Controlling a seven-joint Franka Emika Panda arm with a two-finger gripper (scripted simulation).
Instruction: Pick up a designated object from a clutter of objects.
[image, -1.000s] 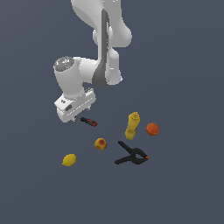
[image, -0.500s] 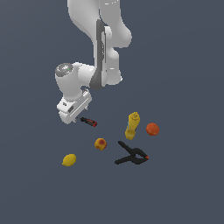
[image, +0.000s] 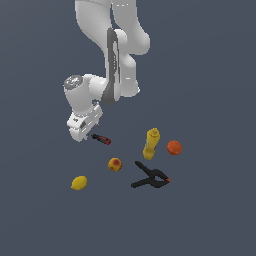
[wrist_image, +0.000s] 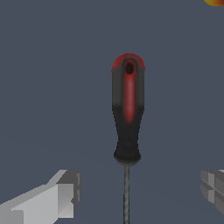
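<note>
Exterior view, left to right. A yellow lemon (image: 78, 183) lies in the lower left of the frame. Above it, left of centre, the white gripper (image: 81, 131) hangs at the end of the arm, angled downward over the dark floor (image: 210, 220). Just to the gripper's right lies the screwdriver (image: 101, 139), black-and-red handle pointing toward the frame's right, its shaft end under the gripper. Below and right of the handle sits an orange-red fruit (image: 115, 164). Right of centre the black clamp (image: 150, 178) lies flat, red tips toward the right, with the yellow mustard bottle (image: 151, 143) leaning just above it. An orange ball (image: 174, 147) rests just right of the bottle.

Wrist view: the screwdriver (wrist_image: 127, 113) runs along the frame's vertical midline, thin shaft passing between the two fingers (wrist_image: 59, 197); the jaws stand wide apart, neither touching the shaft. A sliver of an orange item shows at the upper right corner
</note>
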